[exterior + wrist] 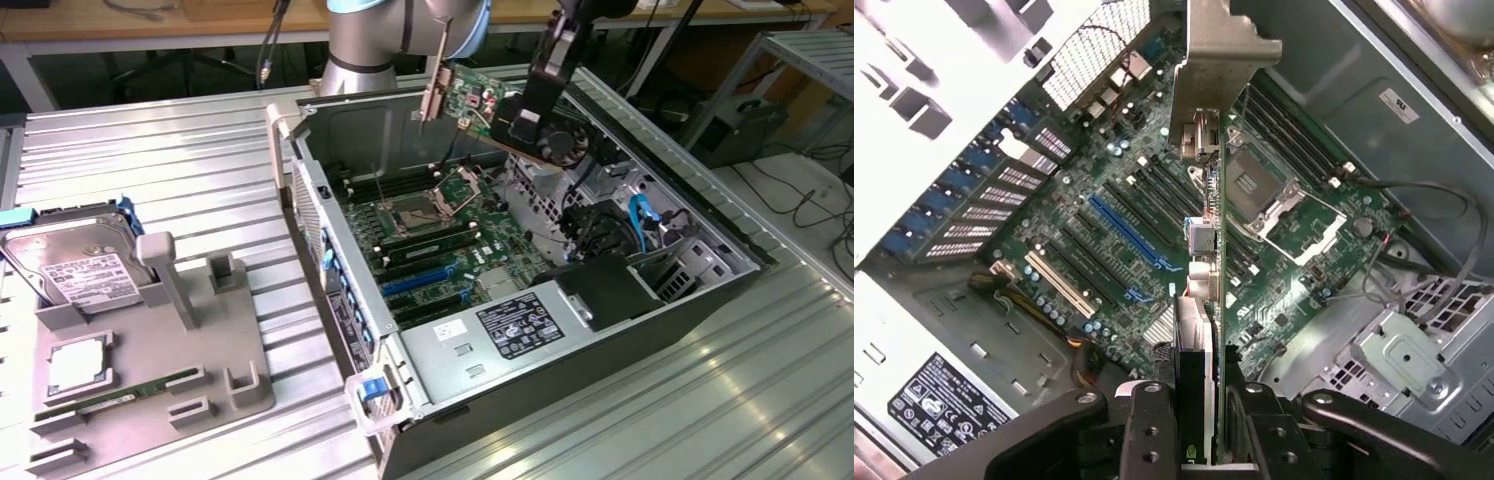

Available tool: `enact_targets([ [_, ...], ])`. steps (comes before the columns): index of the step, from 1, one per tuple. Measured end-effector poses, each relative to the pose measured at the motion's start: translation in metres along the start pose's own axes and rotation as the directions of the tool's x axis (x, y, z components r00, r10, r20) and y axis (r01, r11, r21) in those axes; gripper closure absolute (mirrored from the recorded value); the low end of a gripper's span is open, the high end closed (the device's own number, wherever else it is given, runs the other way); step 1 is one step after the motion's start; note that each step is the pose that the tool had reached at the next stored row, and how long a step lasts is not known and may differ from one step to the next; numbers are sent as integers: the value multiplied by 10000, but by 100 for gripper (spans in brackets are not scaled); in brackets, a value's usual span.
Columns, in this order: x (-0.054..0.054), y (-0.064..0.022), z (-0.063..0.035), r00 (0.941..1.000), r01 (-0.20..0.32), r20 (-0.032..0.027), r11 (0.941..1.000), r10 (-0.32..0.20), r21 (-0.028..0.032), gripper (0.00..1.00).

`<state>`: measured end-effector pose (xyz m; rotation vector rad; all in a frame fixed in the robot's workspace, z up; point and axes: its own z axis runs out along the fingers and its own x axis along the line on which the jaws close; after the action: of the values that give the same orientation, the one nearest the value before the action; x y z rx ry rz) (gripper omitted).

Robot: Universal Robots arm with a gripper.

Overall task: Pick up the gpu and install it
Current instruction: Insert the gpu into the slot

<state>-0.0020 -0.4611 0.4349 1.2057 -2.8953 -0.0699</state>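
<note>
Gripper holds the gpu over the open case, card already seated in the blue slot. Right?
No, not seated. The gripper holds the gpu in the air over the open case, well above the blue slot; the exterior view shows it.

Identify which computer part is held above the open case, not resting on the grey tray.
The gpu, the green card with a silver bracket, clamped in the gripper over the case; the hard drive and memory stick sit on the tray.
</note>
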Motion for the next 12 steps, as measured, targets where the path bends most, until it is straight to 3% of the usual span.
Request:
enact_targets([
  [7, 0, 0, 0, 9957, 923, -39, 9957, -924, -13, 73],
  [12, 0, 0, 0, 9847, 1739, -73, 9848, -1740, -28, 73],
])
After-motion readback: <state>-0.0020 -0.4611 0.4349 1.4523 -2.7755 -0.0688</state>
